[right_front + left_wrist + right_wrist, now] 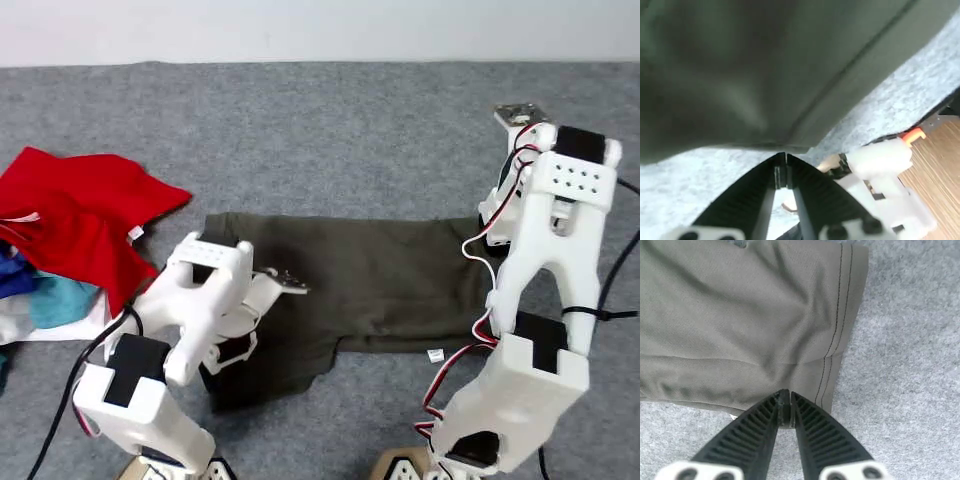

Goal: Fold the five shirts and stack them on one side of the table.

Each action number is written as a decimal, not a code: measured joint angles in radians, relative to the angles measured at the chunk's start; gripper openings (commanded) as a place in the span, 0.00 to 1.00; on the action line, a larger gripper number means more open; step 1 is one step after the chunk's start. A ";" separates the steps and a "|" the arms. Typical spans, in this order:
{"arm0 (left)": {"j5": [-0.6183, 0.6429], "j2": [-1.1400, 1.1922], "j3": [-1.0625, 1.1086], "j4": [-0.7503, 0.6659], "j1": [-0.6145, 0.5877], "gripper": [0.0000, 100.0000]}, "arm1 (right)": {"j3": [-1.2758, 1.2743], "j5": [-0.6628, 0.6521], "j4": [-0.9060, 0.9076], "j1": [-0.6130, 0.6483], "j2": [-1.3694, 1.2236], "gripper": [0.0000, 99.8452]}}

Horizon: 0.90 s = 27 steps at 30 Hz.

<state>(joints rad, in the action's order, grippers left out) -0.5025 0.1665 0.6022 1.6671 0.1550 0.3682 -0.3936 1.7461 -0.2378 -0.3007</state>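
Olive shirt (380, 280): you have it lying flat mid-table (330, 130), between both arms.
Left gripper (781, 161): jaws pressed together at the shirt's hem; you can't tell if cloth is caught.
Right gripper (785, 405): jaws pressed together at the stitched hem; same doubt.
White tag (435, 355): at the shirt's near edge, print unreadable.
Red shirt (80, 215): crumpled on the left arm's side, over blue, teal and white garments (50, 300).

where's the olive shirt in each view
High view: olive shirt spread mid-table between the arms.
Left wrist view: its hem edge meets the left gripper.
Right wrist view: its stitched hem corner lies beyond the right gripper.
Shared landmark: grey felt mat.
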 measured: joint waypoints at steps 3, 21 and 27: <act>0.017 -0.005 -0.072 0.040 0.000 0.00 | 0.000 0.000 0.006 0.000 0.000 0.01; 0.117 -0.695 -0.095 0.057 -0.508 0.00 | -0.318 -0.199 0.008 0.298 0.390 0.01; 0.044 -0.717 -0.087 0.054 -0.859 0.00 | -0.526 -0.203 0.000 0.624 0.416 0.01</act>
<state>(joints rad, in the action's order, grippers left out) -0.4580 -0.5501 0.5148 1.7208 -0.7043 -0.1580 -0.5961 1.7461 0.3867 0.1151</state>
